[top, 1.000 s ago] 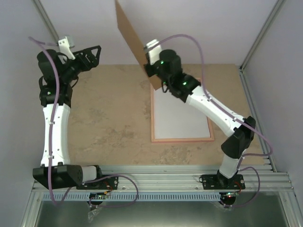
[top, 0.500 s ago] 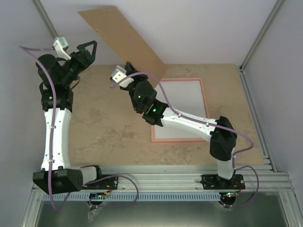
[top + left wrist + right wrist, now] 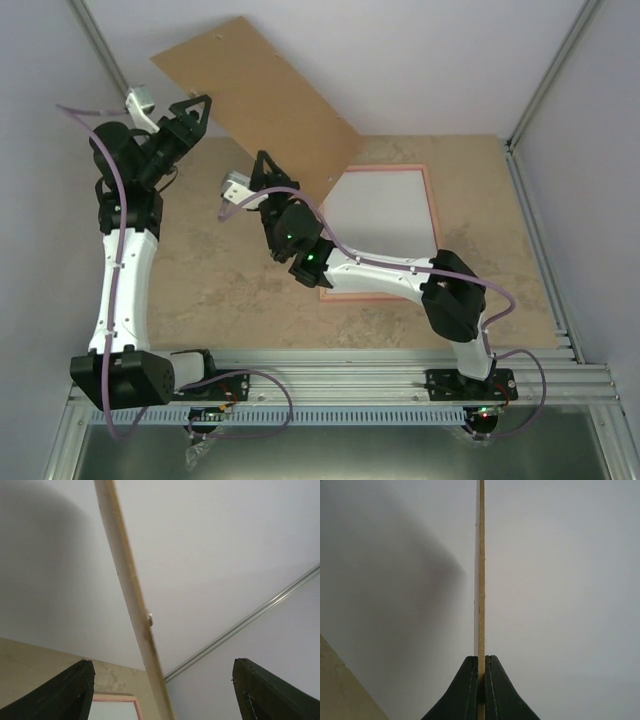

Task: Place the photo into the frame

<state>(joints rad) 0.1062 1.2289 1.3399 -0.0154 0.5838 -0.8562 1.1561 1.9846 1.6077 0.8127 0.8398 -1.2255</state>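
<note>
The pink frame (image 3: 390, 169) lies flat on the table at centre right, and its corner shows in the left wrist view (image 3: 117, 698). A white sheet (image 3: 385, 220) fills it; I cannot tell whether this is the photo's white back. No printed picture side is in view. My right gripper (image 3: 266, 162) is shut on the lower edge of the brown backing board (image 3: 255, 95) and holds it tilted in the air, up and left of the frame. Its jaws (image 3: 481, 680) pinch the board's thin edge (image 3: 480, 580). My left gripper (image 3: 195, 103) is open and empty beside the board's left end, with the board's edge (image 3: 130, 590) between its fingers.
The beige stone-patterned table top (image 3: 220, 260) stretches left of the frame. White walls enclose the back and sides, with a metal corner post (image 3: 550, 75) at the right. My right arm (image 3: 400, 275) lies across the frame's lower left part.
My right arm has swung the backing board leftward off the frame and turned it from edge-on to nearly flat toward the camera. My left gripper has shifted slightly right, toward the board.
</note>
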